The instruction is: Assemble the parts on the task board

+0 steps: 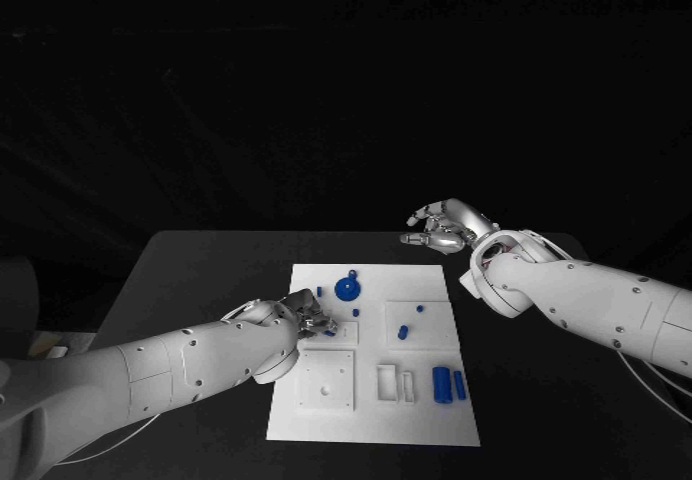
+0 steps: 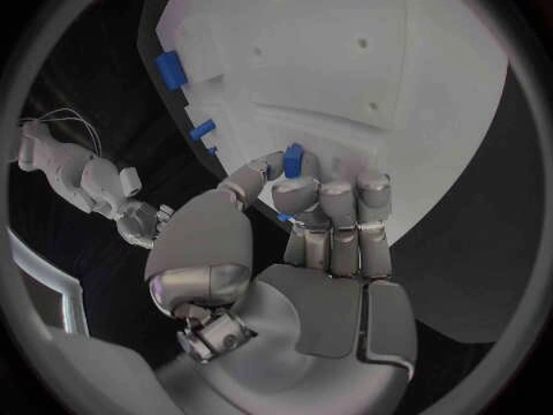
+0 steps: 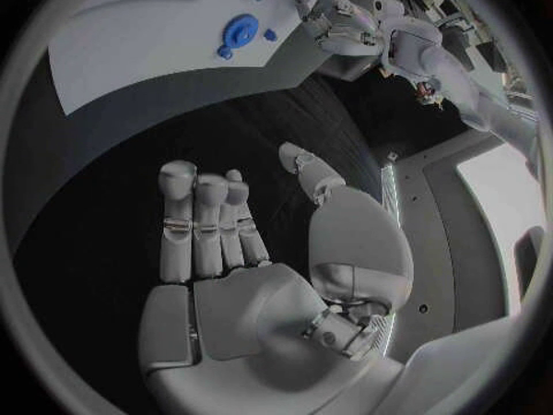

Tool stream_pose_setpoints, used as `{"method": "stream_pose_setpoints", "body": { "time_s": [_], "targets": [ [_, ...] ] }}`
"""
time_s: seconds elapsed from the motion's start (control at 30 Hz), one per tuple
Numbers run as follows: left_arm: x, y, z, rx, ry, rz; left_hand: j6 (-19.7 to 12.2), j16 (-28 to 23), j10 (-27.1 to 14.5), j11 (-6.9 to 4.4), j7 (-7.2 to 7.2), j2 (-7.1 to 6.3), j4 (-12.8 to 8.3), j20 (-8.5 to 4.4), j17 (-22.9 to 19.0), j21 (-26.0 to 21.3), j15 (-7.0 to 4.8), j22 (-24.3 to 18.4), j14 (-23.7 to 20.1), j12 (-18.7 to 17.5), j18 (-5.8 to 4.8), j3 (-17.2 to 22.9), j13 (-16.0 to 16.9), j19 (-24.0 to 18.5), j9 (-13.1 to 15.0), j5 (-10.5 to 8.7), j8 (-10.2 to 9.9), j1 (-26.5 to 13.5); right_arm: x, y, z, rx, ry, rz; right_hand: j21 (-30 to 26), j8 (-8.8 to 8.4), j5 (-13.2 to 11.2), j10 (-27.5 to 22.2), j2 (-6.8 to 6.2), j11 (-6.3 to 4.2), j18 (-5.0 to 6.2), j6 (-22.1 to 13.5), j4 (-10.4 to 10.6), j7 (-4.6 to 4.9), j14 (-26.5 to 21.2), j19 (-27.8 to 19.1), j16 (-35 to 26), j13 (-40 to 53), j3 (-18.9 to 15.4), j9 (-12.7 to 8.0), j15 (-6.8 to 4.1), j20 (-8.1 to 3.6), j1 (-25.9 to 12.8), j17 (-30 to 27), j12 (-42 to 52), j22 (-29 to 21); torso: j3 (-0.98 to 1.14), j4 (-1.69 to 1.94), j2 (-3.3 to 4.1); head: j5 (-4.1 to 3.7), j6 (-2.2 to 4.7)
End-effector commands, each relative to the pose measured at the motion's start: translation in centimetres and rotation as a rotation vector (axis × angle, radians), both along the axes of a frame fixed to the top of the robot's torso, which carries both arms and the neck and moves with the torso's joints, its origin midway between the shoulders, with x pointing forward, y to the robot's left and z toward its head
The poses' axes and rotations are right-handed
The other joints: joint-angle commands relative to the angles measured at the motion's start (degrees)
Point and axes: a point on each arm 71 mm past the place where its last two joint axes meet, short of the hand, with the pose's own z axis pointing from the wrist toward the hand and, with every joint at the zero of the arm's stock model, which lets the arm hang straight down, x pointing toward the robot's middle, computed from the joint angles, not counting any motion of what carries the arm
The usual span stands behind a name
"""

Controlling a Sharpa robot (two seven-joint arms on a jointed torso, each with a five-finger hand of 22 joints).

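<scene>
The robot's silver left hand (image 2: 305, 226) pinches a small blue plastic peg (image 2: 293, 160) between its thumb and fingertips, right over the flat white task board (image 1: 325, 425). In the head view this hand (image 1: 307, 318) hangs above the board's left side, close to the round blue knob (image 1: 348, 289) that sits near the board's far edge. The step in hand looks like putting this peg into its place. Next, the left hand probably needs to line the peg up straight over a hole and push it down gently; which hole cannot be told.

The silver right hand (image 3: 248, 249) holds nothing, with its fingers loosely curled and close together. It (image 1: 444, 226) hovers over the black table (image 1: 202, 260), just past the board's far right corner. Two longer blue pegs (image 1: 449, 384) lie near the board's right edge, not yet used.
</scene>
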Motion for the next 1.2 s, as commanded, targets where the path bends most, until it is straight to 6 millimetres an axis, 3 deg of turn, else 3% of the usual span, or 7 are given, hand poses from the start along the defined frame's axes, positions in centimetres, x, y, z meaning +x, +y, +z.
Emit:
{"method": "stream_pose_setpoints", "body": {
  "time_s": [0.03, 0.1, 0.17, 0.4, 0.6, 0.8, 1.2],
  "targets": [
    [-0.44, -0.86, -0.38, 0.003, 0.024, -0.042, 8.1, 0.32, -3.61, -3.64, -7.04, 0.05, 0.19, -6.71, -0.06, 0.31, -4.53, 0.97, 3.34, 0.24, 1.18, 0.03, -0.1, -0.24, 0.16, -0.43, 0.43, 0.77, -0.01, 0.23, -0.05, -0.003, 0.009, 0.016, -0.34, 0.17, 0.27, -0.46, 0.7, 0.09, 5.82, -0.29, -0.03, 0.6, 0.21, 0.05, -0.36, -0.09, -0.38, -0.06, -0.29, 0.14, 0.04, -0.07, 0.19, 0.05, 0.05, -0.03, 0.03, -0.02, -0.08],
    [-0.43, -0.92, -0.38, 0.003, 0.025, -0.043, 8.13, 0.34, -3.61, -3.65, -7.05, 0.04, 0.2, -6.71, -0.07, 0.32, -4.53, 0.96, 3.35, 0.27, 1.19, 0.02, -0.11, -0.25, 0.18, -0.52, 0.46, 0.77, 0.0, 0.27, -0.06, -0.003, 0.009, 0.017, -0.34, 0.17, 0.27, -0.46, 0.7, 0.09, 5.82, -0.29, -0.03, 0.6, 0.21, 0.05, -0.36, -0.09, -0.38, -0.06, -0.29, 0.14, 0.04, -0.07, 0.19, 0.05, 0.07, -0.04, 0.03, 0.0, -0.05],
    [-0.42, -0.98, -0.38, 0.002, 0.024, -0.044, 8.4, 0.47, -3.53, -3.69, -7.05, 0.07, 0.27, -6.73, -0.1, 0.37, -4.53, 0.95, 3.38, 0.51, 1.22, -0.15, -0.16, -0.23, 0.31, -2.53, 0.72, 0.78, 0.0, 0.33, -0.06, -0.002, 0.009, 0.018, -0.34, 0.17, 0.27, -0.46, 0.7, 0.09, 5.82, -0.29, -0.03, 0.6, 0.21, 0.05, -0.36, -0.09, -0.38, -0.06, -0.29, 0.14, 0.04, -0.07, 0.19, 0.05, 0.03, -0.03, 0.02, -0.03, -0.06],
    [-0.38, -1.1, -0.38, 0.002, 0.023, -0.047, 8.67, 0.76, -3.64, -3.74, -7.2, -0.27, 0.78, -6.7, -0.31, 0.44, -4.56, 0.9, 3.36, 1.06, 1.28, -0.23, -0.5, -0.26, 0.58, -4.25, 1.26, 0.69, 0.0, 0.44, -0.07, -0.002, 0.01, 0.02, -0.35, 0.16, 0.3, -0.47, 0.71, 0.09, 5.82, -0.3, -0.03, 0.6, 0.21, 0.05, -0.37, -0.11, -0.39, -0.07, -0.29, 0.15, 0.03, -0.07, 0.21, 0.06, 0.04, -0.01, 0.02, -0.05, -0.03],
    [-0.37, -1.1, -0.37, 0.001, 0.022, -0.048, 8.91, 0.83, -3.69, -3.8, -7.28, -0.5, 0.97, -6.68, -0.37, 0.45, -4.56, 0.89, 3.33, 1.19, 1.28, -0.27, -0.62, -0.29, 0.72, -4.4, 1.55, 0.62, -0.01, 0.48, -0.08, -0.002, 0.011, 0.021, -0.36, 0.16, 0.32, -0.48, 0.72, 0.09, 5.82, -0.3, -0.03, 0.6, 0.21, 0.05, -0.37, -0.13, -0.4, -0.08, -0.29, 0.15, 0.03, -0.07, 0.22, 0.06, 0.04, -0.04, 0.06, -0.1, -0.05],
    [-0.36, -1.14, -0.35, 0.0, 0.021, -0.048, 9.42, 1.01, -3.81, -4.03, -7.55, -1.1, 1.8, -6.67, -0.56, 0.47, -4.57, 0.84, 3.29, 1.53, 1.33, -0.37, -0.98, -0.29, 1.25, -5.75, 2.54, 0.39, -0.02, 0.46, -0.08, -0.002, 0.012, 0.02, -0.37, 0.15, 0.34, -0.5, 0.73, 0.09, 5.82, -0.31, -0.04, 0.6, 0.2, 0.05, -0.37, -0.15, -0.41, -0.09, -0.29, 0.15, 0.04, -0.07, 0.23, 0.07, 0.01, -0.05, 0.03, -0.18, -0.05],
    [-0.3, -1.09, -0.32, -0.001, 0.015, -0.043, 9.48, 1.23, -3.85, -4.12, -7.67, -1.1, 2.31, -6.67, -0.7, 0.52, -4.57, 0.83, 3.29, 1.89, 1.38, -0.31, -1.3, -0.32, 1.63, -5.91, 3.22, 0.43, -0.03, 0.43, -0.08, -0.002, 0.012, 0.02, -0.39, 0.14, 0.37, -0.53, 0.71, 0.09, 5.82, -0.33, -0.06, 0.61, 0.19, 0.05, -0.38, -0.21, -0.44, -0.11, -0.29, 0.15, 0.04, -0.08, 0.27, 0.09, 0.01, 0.02, -0.01, -0.22, -0.17]
  ]
}}
